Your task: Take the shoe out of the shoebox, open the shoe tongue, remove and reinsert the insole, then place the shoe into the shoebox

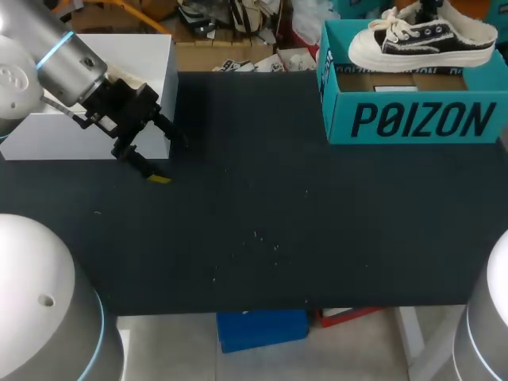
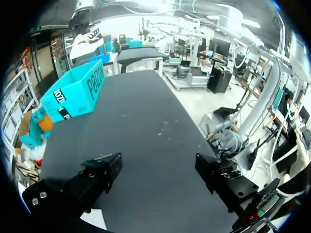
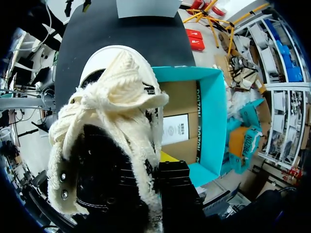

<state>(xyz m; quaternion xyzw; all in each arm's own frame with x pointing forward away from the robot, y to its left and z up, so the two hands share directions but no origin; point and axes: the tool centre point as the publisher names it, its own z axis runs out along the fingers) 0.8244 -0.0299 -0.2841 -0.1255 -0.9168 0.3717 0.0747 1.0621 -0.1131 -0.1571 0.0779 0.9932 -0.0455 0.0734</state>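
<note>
Head view: the right end effector (image 3: 163,165) grips the black and cream fuzzy shoe (image 1: 421,40) just above the teal cardboard shoebox (image 1: 413,119). The left end effector (image 1: 151,163) hangs open, empty. I think only step 1 is underway; all else is left.

Large dark lettering (image 1: 423,121) across shoebox (image 1: 336,95) front wall; white label (image 3: 175,129) inside, illegible.

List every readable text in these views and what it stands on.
"POIZON": large black letters on the shoebox front wall.
Left wrist view: the same word on its side, partly readable.
White label inside the shoebox: too small to read.
Shoe: no readable print.
</note>
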